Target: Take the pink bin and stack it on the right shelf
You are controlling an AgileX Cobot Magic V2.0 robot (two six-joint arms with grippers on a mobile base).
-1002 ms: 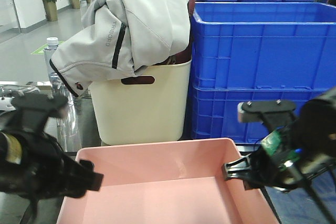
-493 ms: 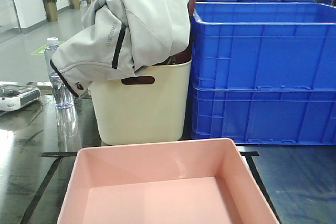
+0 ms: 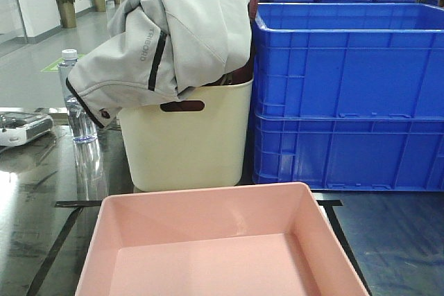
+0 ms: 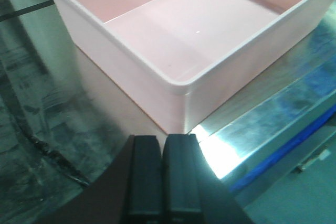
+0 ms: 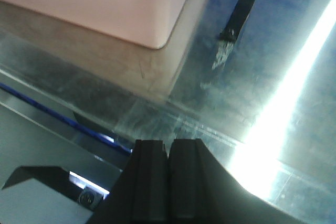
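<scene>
Currently the pink bin [image 3: 218,244] sits flat on the polished steel top of the right shelf [image 3: 41,192], inside the black tape outline [image 3: 66,230], which I read as the marked drop zone, so the placement looks done. Behind it stand the cream bin [image 3: 184,136] draped with a grey jacket [image 3: 166,29], the stacked blue crates [image 3: 347,95], and a water bottle [image 3: 73,98] at the left. Neither arm shows in the front view. From the left wrist camera, my left gripper [image 4: 164,177] has its fingers pressed together on nothing, just off the bin's near corner, apart from the wall. The right gripper [image 5: 168,179] likewise has its fingers together and empty, clear of the bin's other corner, over the shelf's front edge. I judge both arms are still drawing clear so the bin rests undisturbed.
</scene>
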